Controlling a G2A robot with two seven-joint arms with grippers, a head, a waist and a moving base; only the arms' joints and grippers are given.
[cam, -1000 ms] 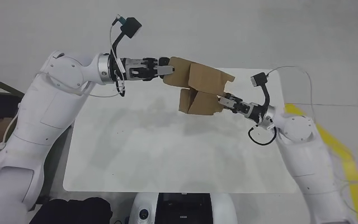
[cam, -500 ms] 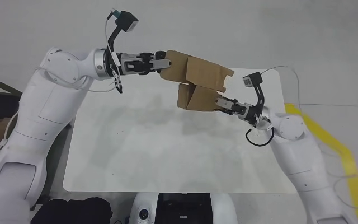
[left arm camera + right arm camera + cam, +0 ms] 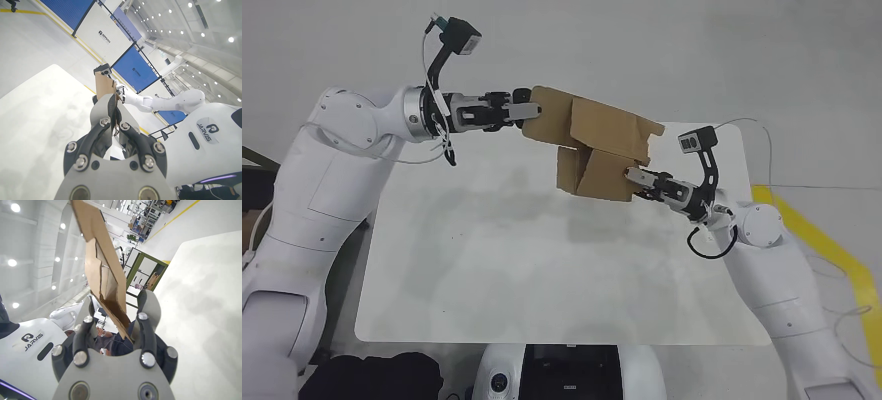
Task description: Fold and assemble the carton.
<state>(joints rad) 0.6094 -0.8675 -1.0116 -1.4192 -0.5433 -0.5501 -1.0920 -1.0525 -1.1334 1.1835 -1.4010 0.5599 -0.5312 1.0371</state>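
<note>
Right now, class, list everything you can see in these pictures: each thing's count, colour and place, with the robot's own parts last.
carton: one, brown, partly folded, held up over the far part of the table between the two arms.
table: one, white, below the carton.
floor line: one, yellow, on the floor beyond the table.
left gripper: one, grey and black, shut on one edge of the carton.
right gripper: one, grey and black, open, with a carton flap between its fingers.

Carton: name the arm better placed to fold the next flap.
Likely right. The left gripper is shut on the carton, holding it above the table; the right gripper sits open around a flap edge.
</note>
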